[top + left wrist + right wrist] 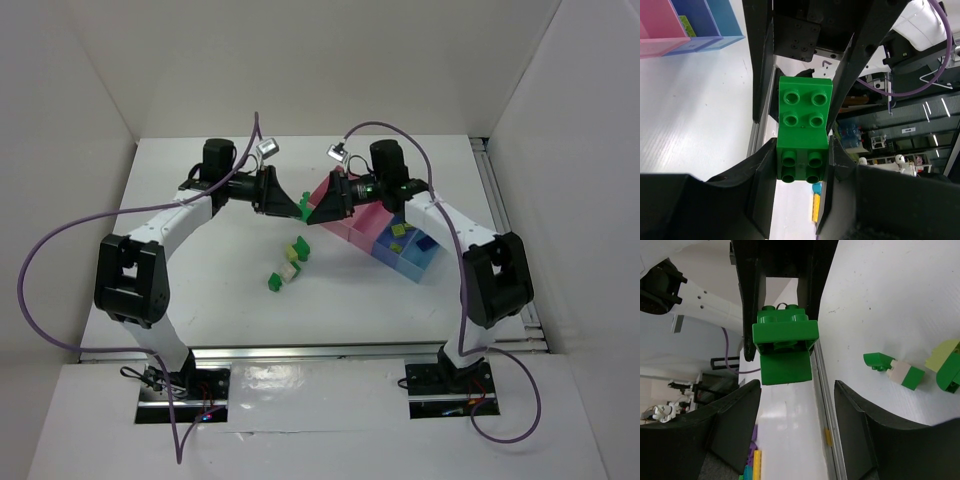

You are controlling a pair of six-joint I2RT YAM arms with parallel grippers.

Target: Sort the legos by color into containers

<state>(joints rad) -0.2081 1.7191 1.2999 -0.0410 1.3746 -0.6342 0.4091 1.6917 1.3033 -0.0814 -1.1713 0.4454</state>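
Observation:
My left gripper (289,207) is shut on a dark green stack of legos (803,134), held above the table; its fingers pinch the lower brick (801,166). My right gripper (316,212) faces it, open; its fingers (735,425) flank the near end of the same stack (785,347) without clamping it. The containers, pink (345,218) and blue (410,258), lie just right of the grippers. One blue box holds a yellow-green brick (687,25). Loose legos lie on the table: a green and cream piece (896,372) and a yellow-green one (949,360).
The loose bricks sit in front of the grippers, yellow-green and cream (296,250) and dark green (275,282). Small bricks show in the blue boxes (402,231). White walls close in the table at the back and sides. Purple cables loop over both arms.

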